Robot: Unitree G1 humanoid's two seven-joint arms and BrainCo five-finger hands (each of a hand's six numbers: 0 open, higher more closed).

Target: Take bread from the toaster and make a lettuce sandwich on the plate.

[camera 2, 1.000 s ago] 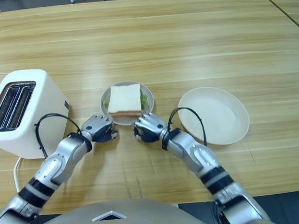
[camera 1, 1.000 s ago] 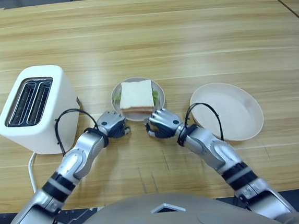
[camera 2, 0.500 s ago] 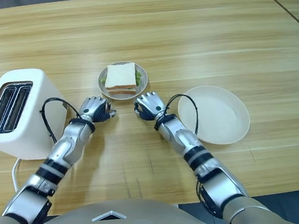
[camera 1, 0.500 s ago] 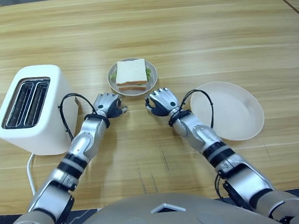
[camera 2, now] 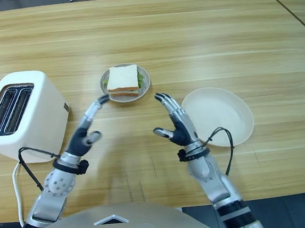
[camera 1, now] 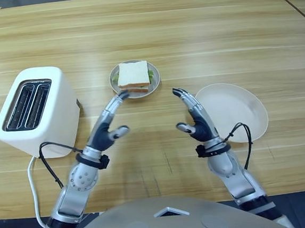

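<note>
A sandwich (camera 1: 134, 76) of two white bread slices with green lettuce between them lies on a small grey plate (camera 1: 156, 81) at mid-table. The white toaster (camera 1: 34, 111) stands at the left, both slots showing dark inside. My left hand (camera 1: 110, 125) is raised near the plate's front left, fingers stretched out and holding nothing. My right hand (camera 1: 196, 122) is raised to the plate's front right, fingers likewise spread, palm facing left and holding nothing.
A larger cream plate (camera 1: 232, 112) sits at the right, close behind my right hand. The toaster's white cord (camera 1: 32, 178) trails off the table's near edge. Bare wooden table stretches beyond the sandwich.
Both hands have uncurled from fists into open, upright hands and risen higher above the table. Earlier, the plate with the sandwich slid farther away from me.
</note>
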